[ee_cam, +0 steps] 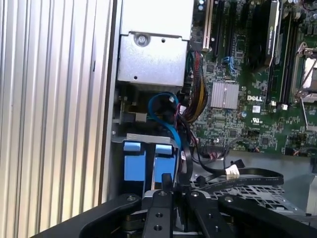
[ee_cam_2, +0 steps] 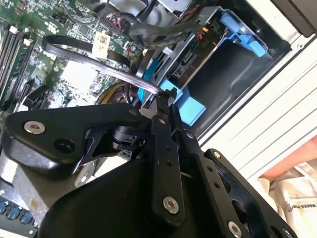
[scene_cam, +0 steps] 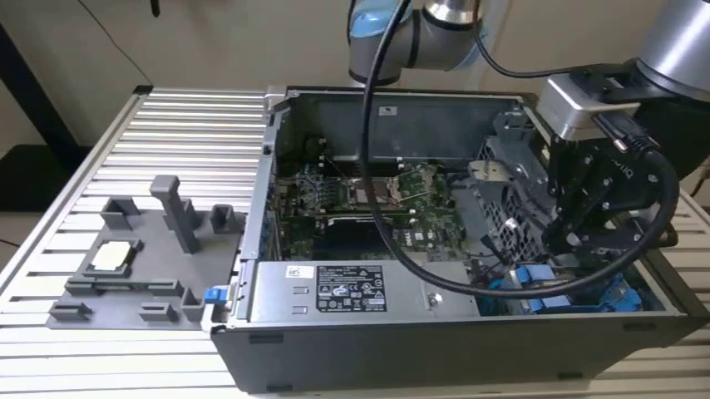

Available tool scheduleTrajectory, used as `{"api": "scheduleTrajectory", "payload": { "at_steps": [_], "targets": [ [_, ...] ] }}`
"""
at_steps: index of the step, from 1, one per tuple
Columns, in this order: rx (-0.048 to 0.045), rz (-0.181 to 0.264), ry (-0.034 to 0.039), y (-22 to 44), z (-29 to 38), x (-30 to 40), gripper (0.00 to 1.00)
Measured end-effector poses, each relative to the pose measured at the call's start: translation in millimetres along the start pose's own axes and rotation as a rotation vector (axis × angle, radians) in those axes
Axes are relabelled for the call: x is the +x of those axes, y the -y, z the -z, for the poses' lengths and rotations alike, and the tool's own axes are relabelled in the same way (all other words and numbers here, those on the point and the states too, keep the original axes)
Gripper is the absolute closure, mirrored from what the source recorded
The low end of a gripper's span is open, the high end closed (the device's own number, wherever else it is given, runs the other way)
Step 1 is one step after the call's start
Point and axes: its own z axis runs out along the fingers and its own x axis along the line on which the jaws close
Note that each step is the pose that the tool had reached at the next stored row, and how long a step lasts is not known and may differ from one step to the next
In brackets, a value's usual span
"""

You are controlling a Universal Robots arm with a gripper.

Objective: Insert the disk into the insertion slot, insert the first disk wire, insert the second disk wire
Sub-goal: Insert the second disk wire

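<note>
Disk work looks well along: in the exterior view the blue-framed disk [scene_cam: 577,299] sits low in the front corner of the open computer case [scene_cam: 444,341], toward the exterior view's right, inside the insertion slot [scene_cam: 521,278] beside the perforated grey cage [scene_cam: 510,208]. In the first wrist view its two blue frame tabs [ee_cam: 146,161] stand side by side in the sheet-metal bay, which suggests the drive is already seated, though how fully it is pushed home cannot be made out. The gripper [ee_cam_2: 166,101] is down in that corner; in the second wrist view its fingertips [ee_cam_2: 171,99] are drawn close together at a dark connector on a flat black cable [ee_cam_2: 94,62], right against the blue plastic of the drive frame [ee_cam_2: 190,106]. It appears to be pinching that connector, but whether the plug has gone into its socket is hidden by the fingers. A blue data cable [ee_cam: 166,111] loops just beyond the bay, near the bundle of coloured power wires [ee_cam: 195,96] coming from the metal box [ee_cam: 153,59]. So the first step seems done, one wire is in hand, and at least one wire connection is left.
</note>
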Motion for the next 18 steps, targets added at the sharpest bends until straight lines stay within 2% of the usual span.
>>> {"api": "scheduleTrajectory", "payload": {
  "at_steps": [11,17,18],
  "targets": [
    [-0.0579,-0.001,0.0067,31.1,0.4,9.6,0.84],
    [-0.0599,-0.001,0.0071,32.0,-0.2,9.6,0.84],
    [-0.0598,-0.001,0.0107,32.0,-0.9,9.8,0.84]
  ]
}}
